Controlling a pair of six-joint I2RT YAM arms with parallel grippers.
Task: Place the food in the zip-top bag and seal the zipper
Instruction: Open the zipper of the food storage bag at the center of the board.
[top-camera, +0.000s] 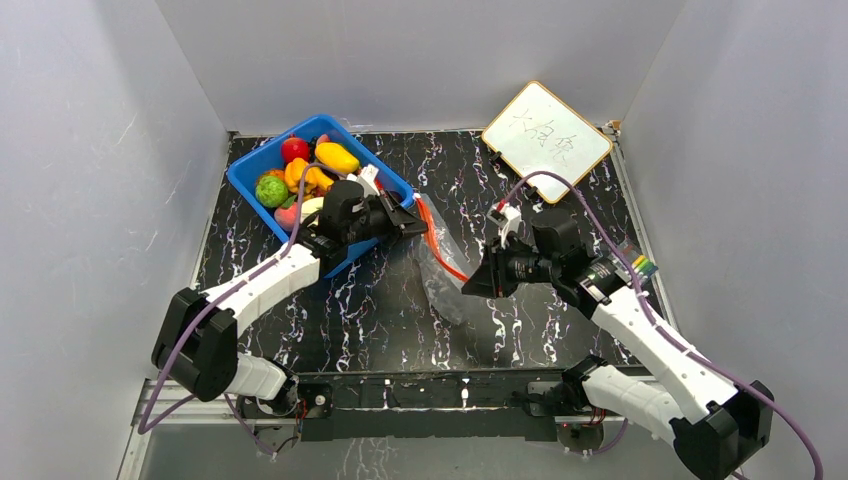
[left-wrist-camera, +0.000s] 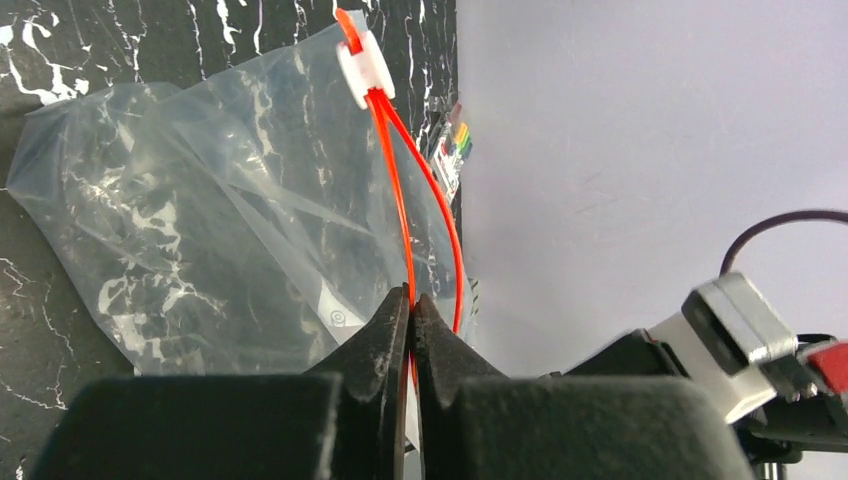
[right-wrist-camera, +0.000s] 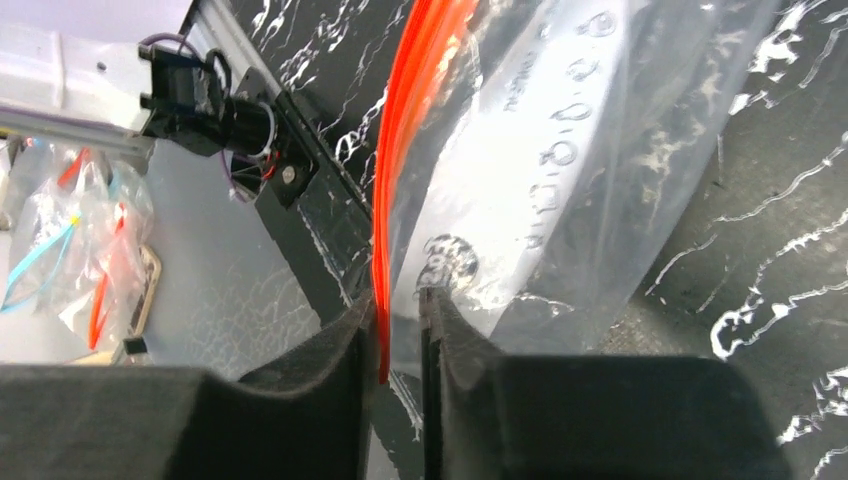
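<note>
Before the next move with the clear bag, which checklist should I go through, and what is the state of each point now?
1. Left gripper shut on thin red-orange zipper strip: ok.
2. Right gripper clamping that strip: jaws slightly apart, not ok.
3. Clear soft plastic bag mouth wide enough: narrow gap, not ok.
4. Glossy toy food inside bag: all in blue plastic bin, not ok.

You are looking at a black white-veined tabletop; 3 plain grey walls are enclosing it, a whiteboard sitting back-right.
</note>
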